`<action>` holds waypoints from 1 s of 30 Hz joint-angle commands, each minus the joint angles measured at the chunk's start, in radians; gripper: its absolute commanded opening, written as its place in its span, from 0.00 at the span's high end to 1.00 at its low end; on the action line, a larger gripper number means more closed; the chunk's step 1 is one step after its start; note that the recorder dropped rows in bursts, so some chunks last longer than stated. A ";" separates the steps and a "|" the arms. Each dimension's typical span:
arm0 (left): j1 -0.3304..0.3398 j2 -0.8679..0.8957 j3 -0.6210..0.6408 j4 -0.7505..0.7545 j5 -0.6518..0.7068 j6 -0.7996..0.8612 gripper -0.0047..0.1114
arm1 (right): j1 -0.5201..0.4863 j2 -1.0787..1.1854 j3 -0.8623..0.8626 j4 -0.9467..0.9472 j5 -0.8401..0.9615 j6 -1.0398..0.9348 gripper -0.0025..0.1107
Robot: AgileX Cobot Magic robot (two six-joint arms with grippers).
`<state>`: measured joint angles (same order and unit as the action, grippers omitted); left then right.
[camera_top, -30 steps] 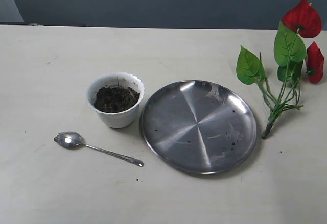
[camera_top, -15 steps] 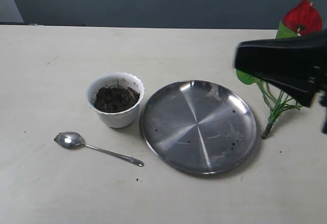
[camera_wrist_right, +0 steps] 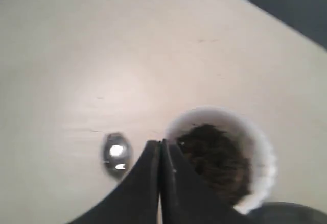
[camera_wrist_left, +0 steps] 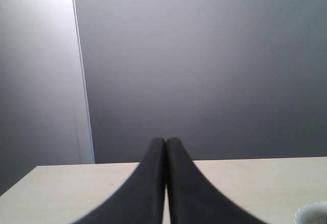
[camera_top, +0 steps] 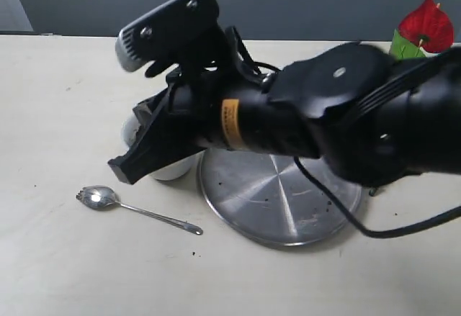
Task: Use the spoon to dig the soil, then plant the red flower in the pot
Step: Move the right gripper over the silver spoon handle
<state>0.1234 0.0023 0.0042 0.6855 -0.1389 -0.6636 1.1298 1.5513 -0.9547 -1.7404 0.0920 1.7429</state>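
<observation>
Right gripper (camera_top: 121,170) reaches across the middle of the exterior view from 3 o'clock, its black arm (camera_top: 324,118) filling most of the frame; fingers pressed together, nothing between them, as the right wrist view confirms (camera_wrist_right: 160,147). Tip sits high over the pot's 10 o'clock side in the exterior view. Pot (camera_top: 173,168) mostly hidden behind the arm: only a sliver of white wall shows under the fingers. Soil not visible in the exterior view. Right wrist view, blurred, shows the pot (camera_wrist_right: 258,147) with dark soil (camera_wrist_right: 214,160) inside, just beside the closed fingertips, and the spoon bowl (camera_wrist_right: 116,155) on the fingertips' other side, handle hidden by the fingers. In the exterior view the spoon (camera_top: 137,209) lies in full on the table (camera_top: 65,100), at about 6 o'clock from the gripper tip, apart from it. Steel plate (camera_top: 281,201) half covered by the arm; its near half shows. Red flower (camera_top: 426,25) at 2 o'clock in the frame: one bloom and a bit of leaf above the arm, the rest hidden. Left gripper (camera_wrist_left: 165,143) seen only in its own wrist view, fingers together, empty, pointed at a grey wall (camera_wrist_left: 204,66); a scrap of the pot rim (camera_wrist_left: 312,213) at the frame corner.
</observation>
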 commanded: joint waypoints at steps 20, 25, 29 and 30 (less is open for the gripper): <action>-0.007 -0.002 -0.004 -0.007 -0.011 -0.007 0.96 | 0.017 0.268 -0.278 1.773 0.600 -1.948 0.98; -0.007 -0.002 -0.004 -0.007 -0.011 -0.007 0.96 | 0.017 0.344 -0.278 1.782 0.520 -1.948 0.98; -0.007 -0.002 -0.004 -0.007 -0.011 -0.007 0.96 | 0.017 0.382 -0.278 1.823 0.515 -1.948 0.78; -0.007 -0.002 -0.004 -0.007 -0.011 -0.007 0.96 | 0.017 0.389 -0.278 1.828 0.515 -1.948 0.70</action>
<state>0.1234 0.0023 0.0042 0.6855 -0.1389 -0.6636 1.1517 1.9277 -1.2291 0.0671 0.6202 -0.1948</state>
